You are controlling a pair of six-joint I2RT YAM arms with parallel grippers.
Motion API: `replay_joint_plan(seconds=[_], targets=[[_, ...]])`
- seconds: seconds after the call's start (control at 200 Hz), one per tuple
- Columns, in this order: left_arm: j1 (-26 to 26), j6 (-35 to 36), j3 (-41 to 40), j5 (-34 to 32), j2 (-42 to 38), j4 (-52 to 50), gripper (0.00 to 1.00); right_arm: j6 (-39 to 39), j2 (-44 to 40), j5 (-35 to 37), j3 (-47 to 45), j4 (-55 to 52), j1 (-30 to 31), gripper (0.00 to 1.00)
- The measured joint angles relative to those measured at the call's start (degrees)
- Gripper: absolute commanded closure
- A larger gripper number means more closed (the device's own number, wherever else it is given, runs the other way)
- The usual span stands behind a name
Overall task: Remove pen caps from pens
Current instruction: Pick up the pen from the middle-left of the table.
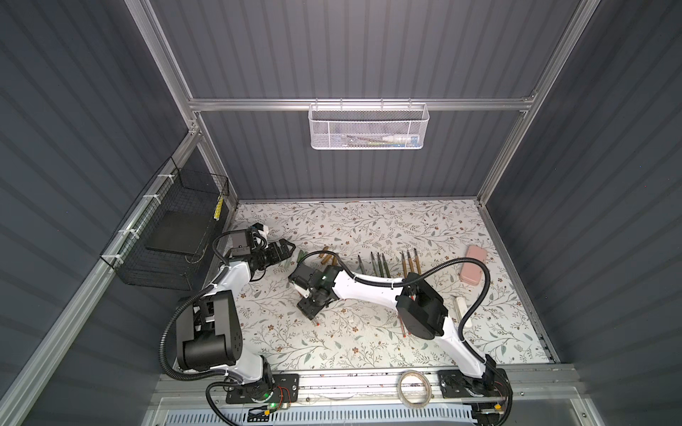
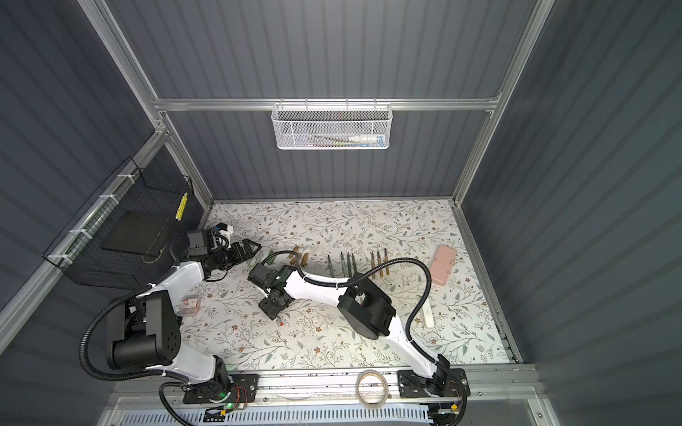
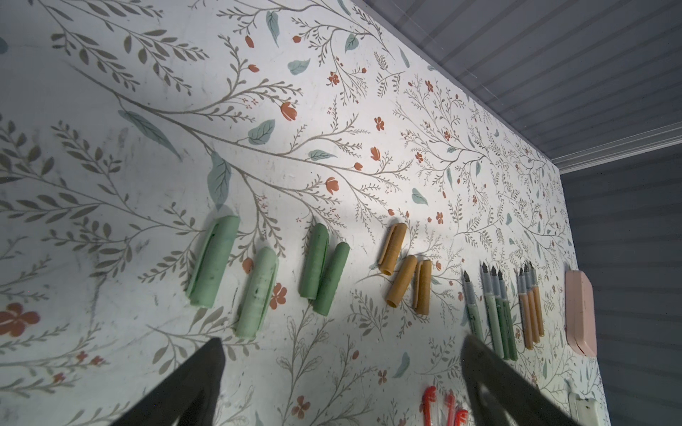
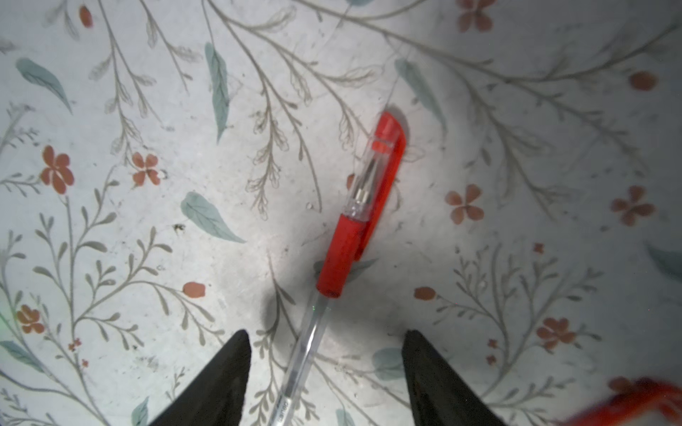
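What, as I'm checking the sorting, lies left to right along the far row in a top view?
Green pen caps → gold-brown pen caps → green pens → gold-brown pens → pink case.

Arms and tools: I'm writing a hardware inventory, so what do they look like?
Both the left arm and right arm have glossy white links with black joint housings. A black corrugated cable loops along each. The left tool and right tool are black, with tapering pointed fingers.

Loose caps [image 3: 332,282] lie flat; red pen [image 4: 339,258] capped.
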Motion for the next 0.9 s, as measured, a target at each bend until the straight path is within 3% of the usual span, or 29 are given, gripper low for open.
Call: replay_joint_plan(seconds=[0.315, 0.655, 0.901], targets=[[0.11, 0.02, 0.0, 0.0, 0.02, -0.22, 0.0, -2.51, 0.9, 2.86, 1.55, -4.09, 1.33, 0.63], [0.11, 0.02, 0.0, 0.02, 0.02, -0.2, 0.0, -1.51, -5.14, 2.32, -8.35, -3.06, 1.31, 0.92], [0.33, 0.0, 0.0, 0.04, 0.02, -0.15, 0.0, -0.79, -8.17, 0.72, -13.2, -1.97, 1.33, 0.98]])
